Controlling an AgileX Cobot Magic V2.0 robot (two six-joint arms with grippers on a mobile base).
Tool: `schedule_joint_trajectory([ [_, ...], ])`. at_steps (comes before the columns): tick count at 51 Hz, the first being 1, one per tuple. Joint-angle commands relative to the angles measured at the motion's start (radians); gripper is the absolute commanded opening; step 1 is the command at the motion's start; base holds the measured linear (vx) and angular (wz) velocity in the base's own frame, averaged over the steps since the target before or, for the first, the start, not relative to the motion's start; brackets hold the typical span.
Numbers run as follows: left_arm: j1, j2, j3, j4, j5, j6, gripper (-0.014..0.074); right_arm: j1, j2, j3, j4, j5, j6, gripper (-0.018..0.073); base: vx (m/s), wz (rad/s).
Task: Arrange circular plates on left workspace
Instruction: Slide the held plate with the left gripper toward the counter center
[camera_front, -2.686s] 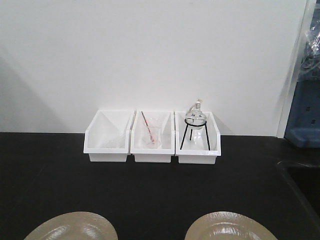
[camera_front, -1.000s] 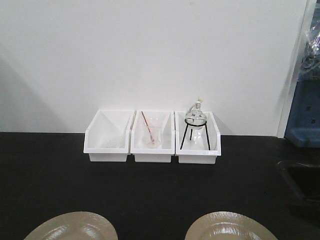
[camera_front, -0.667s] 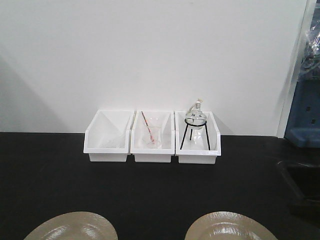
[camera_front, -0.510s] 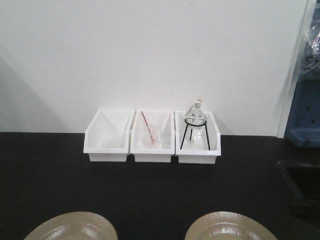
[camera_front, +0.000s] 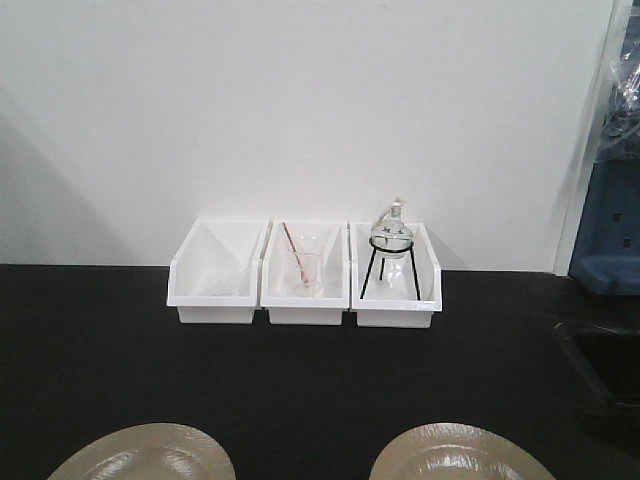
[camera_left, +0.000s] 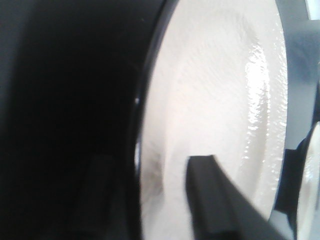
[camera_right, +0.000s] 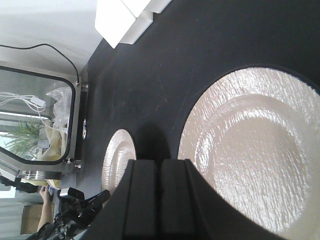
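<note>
Two round beige plates lie flat on the black countertop (camera_front: 300, 380) at the front edge of the front view: the left plate (camera_front: 140, 455) and the right plate (camera_front: 460, 455). Only my right gripper shows in that view, dark at the lower right edge. In the left wrist view my left gripper (camera_left: 150, 161) is open, with one finger (camera_left: 210, 200) over the left plate (camera_left: 215, 110) and the other outside its dark rim. In the right wrist view my right gripper (camera_right: 160, 167) is shut and empty, to the right of both plates, near the sink.
Three white bins (camera_front: 305, 275) stand in a row against the back wall; the middle one holds a beaker with a rod, the right one a round flask on a black stand (camera_front: 392, 255). The sunken sink basin (camera_front: 610, 370) is at the right.
A dark arm shape at the right edge of the front view one second ago is still there. The plates and bins have not moved.
</note>
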Motion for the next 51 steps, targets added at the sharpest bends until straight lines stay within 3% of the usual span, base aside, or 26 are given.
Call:
schedule_joint_trajectory([
  [1,-0.025,-0.019,-0.019,-0.076,0.053,0.005,0.0218,-0.007,-0.028,-0.028,0.055,0.056,-0.012,-0.0003,0.00,0.00],
  [6,-0.027,-0.019,-0.019,-0.091,0.064,0.005,-0.0010,-0.007,-0.028,-0.028,0.055,0.056,-0.012,-0.0003,0.00,0.00],
  [15,-0.031,-0.019,-0.038,-0.197,0.204,0.005,-0.0005,-0.007,-0.028,-0.028,0.056,0.056,-0.015,-0.0003,0.00,0.00],
  [20,-0.063,-0.019,-0.092,-0.219,0.220,-0.031,-0.0003,-0.007,-0.028,-0.028,0.056,0.056,-0.015,-0.0003,0.00,0.00],
  [35,-0.281,0.011,-0.461,-0.218,0.006,-0.234,-0.0001,-0.007,-0.028,-0.028,0.056,0.056,-0.015,-0.0003,0.00,0.00],
  [51,-0.428,0.271,-0.783,-0.196,0.015,-0.393,-0.0001,-0.007,-0.028,-0.028,0.055,0.056,-0.015,-0.0003,0.00,0.00],
])
